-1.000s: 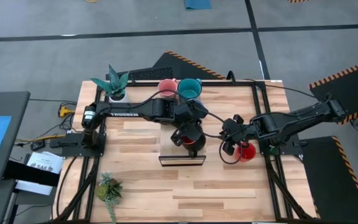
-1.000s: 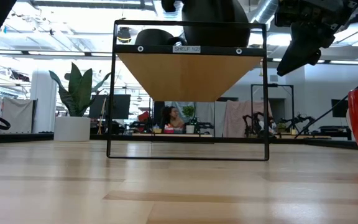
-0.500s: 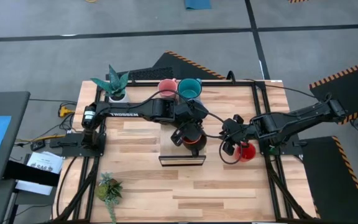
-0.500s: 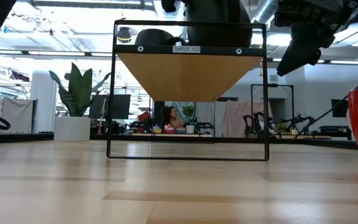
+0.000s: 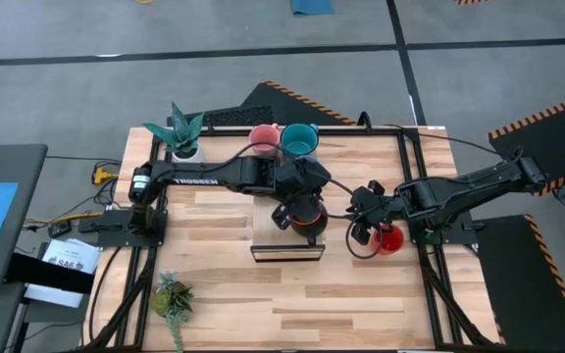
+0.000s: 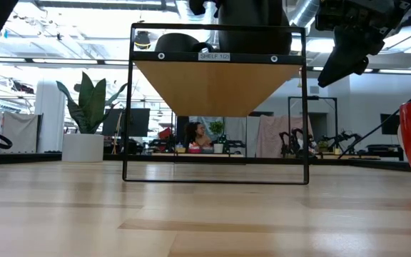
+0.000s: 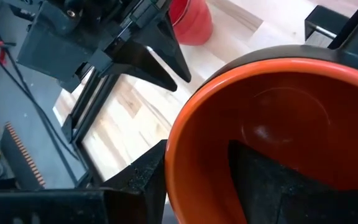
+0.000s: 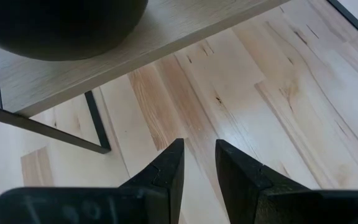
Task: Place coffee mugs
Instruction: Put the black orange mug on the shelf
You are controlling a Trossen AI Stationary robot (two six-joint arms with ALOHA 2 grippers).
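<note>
My left gripper [image 5: 305, 218] is part open around the wall of an orange mug [image 7: 272, 124] over the top of a small black-framed wooden shelf [image 5: 287, 252] at the table's middle. A black mug [image 6: 177, 41] stands on the shelf top, beside the orange mug. My right gripper [image 5: 361, 226] hangs part open and empty above the table, right of the shelf, next to a red mug [image 5: 388, 238] standing on the table. A pink mug [image 5: 263, 137] and a teal mug [image 5: 299, 139] stand at the far edge. The pale blue mug is out of view. My left gripper straddles the orange mug's wall at the rim [image 7: 174, 143], with one finger [image 7: 272, 186] inside the mug and the other [image 7: 138, 183] outside. The fingers come from above. The mug is upright, mouth up. I cannot tell whether its base touches the shelf top.
A potted plant in a white pot [image 5: 184, 132] stands at the far left corner and a small green plant [image 5: 172, 297] at the near left. Bare wood lies along the near side and under the shelf [image 6: 212, 207].
My left gripper has opened slightly around the orange mug's wall, staying over the shelf top.
</note>
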